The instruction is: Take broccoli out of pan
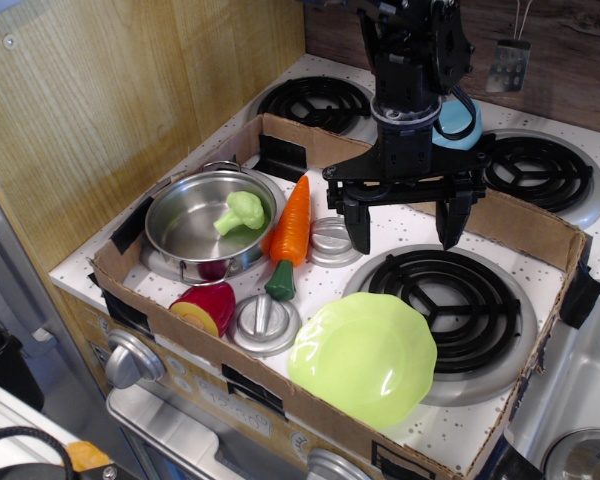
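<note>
Pincer (401,224) pointing down, fingers wide apart, empty, right of pan (176,246) holding broccoli (240,212)

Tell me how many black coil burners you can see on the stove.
3: front right beside the green plate, back left and back right behind the cardboard wall.

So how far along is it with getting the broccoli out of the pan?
Nothing looks done yet: the broccoli lies inside the pan, on its bottom near the right wall. In hand: the gripper hangs open and empty above the stove top, to the right of the carrot, well away from the pan. Left: move over the pan, grasp the broccoli, lift it out and set it down outside.
</note>
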`<control>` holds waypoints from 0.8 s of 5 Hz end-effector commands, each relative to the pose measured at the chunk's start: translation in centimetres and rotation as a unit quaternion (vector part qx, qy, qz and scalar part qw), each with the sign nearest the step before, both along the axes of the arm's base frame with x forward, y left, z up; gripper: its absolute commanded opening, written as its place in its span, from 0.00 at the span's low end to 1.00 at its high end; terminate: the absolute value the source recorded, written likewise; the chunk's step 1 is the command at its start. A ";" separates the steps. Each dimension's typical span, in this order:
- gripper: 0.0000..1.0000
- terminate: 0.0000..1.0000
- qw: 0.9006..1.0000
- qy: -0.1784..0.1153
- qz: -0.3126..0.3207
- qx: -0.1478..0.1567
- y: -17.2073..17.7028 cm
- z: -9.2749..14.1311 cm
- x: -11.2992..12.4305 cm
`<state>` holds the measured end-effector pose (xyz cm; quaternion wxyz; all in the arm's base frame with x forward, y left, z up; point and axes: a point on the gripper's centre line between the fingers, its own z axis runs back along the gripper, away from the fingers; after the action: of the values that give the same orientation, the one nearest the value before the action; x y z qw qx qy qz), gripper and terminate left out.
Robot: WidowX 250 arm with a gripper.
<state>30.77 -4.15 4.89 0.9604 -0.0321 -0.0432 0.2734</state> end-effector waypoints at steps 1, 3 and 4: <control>1.00 0.00 1.000 0.000 0.000 0.000 0.0 0.0 0.0; 1.00 0.00 0.998 -0.016 -0.009 0.058 2.6 4.1 0.2; 1.00 0.00 0.996 -0.030 -0.007 0.085 4.0 5.9 0.0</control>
<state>29.93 0.07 9.13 0.9628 0.0532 -0.0619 0.2577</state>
